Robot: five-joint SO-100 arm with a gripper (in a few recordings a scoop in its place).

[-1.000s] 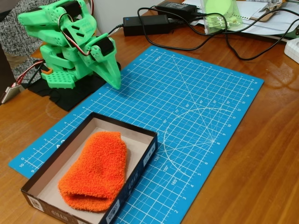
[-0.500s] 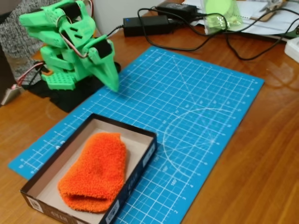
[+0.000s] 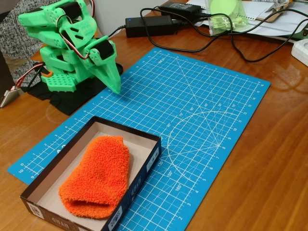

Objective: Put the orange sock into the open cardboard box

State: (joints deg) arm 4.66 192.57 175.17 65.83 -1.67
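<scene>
Nothing's moved bar slight camera shift: your gripper (image 3: 115, 86) sits folded, jaws together, orange sock (image 3: 97, 175) in open cardboard box (image 3: 151, 161) well below them, task looks done.

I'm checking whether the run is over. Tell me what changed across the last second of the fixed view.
Almost nothing changed. The green arm stays folded at the mat's far corner, its hand pointing down at the blue cutting mat and shifting only slightly. Nothing was taken hold of or let go. The orange sock still lies inside the open cardboard box, and both are where they were.
</scene>
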